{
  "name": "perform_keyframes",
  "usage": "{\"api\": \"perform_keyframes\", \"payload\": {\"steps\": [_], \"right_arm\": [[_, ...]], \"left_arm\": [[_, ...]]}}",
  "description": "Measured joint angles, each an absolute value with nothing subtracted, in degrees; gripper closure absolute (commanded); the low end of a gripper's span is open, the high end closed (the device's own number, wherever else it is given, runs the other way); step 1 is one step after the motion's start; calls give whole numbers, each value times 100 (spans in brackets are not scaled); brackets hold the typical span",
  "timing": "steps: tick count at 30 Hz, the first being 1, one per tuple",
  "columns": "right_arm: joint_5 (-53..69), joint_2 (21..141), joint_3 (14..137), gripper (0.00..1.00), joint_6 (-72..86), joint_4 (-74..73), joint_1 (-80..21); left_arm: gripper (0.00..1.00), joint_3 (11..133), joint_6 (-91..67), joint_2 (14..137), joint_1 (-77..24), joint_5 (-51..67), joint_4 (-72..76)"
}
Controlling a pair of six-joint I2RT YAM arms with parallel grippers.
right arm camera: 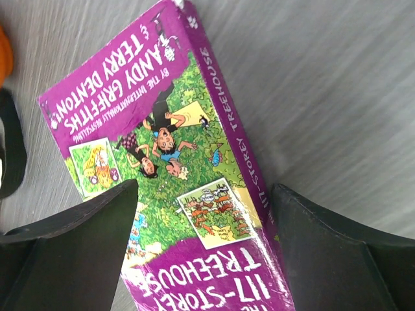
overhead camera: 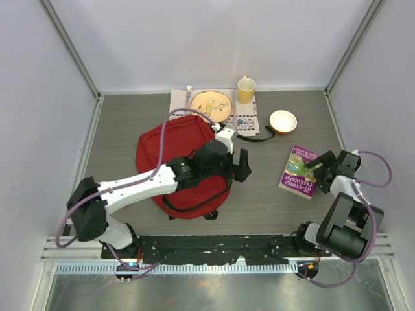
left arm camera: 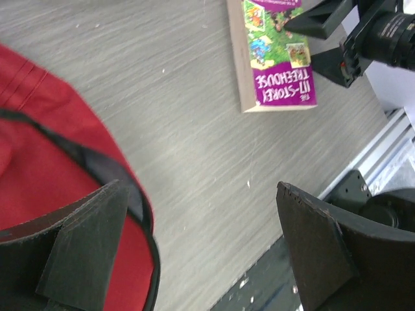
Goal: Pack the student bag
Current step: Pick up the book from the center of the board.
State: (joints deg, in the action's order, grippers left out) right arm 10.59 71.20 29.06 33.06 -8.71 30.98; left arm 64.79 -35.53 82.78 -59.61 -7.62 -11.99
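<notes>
The student bag (overhead camera: 170, 148), a red backpack with black trim, lies flat left of the table's middle. My left arm reaches across it, and my left gripper (overhead camera: 243, 166) is open and empty just past its right edge. In the left wrist view the gripper (left arm camera: 201, 249) hangs over bare table, with the bag's black-edged rim (left arm camera: 45, 149) beside the left finger. A purple paperback (overhead camera: 301, 171) lies on the right. My right gripper (overhead camera: 318, 166) is open over its right edge. In the right wrist view the gripper (right arm camera: 204, 256) straddles the book's (right arm camera: 162, 149) spine edge.
At the back stand a placemat (overhead camera: 245, 121) with a decorated plate (overhead camera: 211, 105), a fork (overhead camera: 189, 94) and a yellow mug (overhead camera: 246, 90). A white and orange bowl (overhead camera: 283, 121) sits right of it. A black strap (overhead camera: 258, 137) trails from the bag toward the bowl.
</notes>
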Motion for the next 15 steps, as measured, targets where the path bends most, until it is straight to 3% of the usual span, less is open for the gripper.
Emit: {"api": "perform_keyframes", "payload": {"steps": [15], "right_arm": [[1347,7319,2945,11,3199,-589,2768]], "left_arm": [[0,8818,-3769,11874,-5946,-390,73]]}}
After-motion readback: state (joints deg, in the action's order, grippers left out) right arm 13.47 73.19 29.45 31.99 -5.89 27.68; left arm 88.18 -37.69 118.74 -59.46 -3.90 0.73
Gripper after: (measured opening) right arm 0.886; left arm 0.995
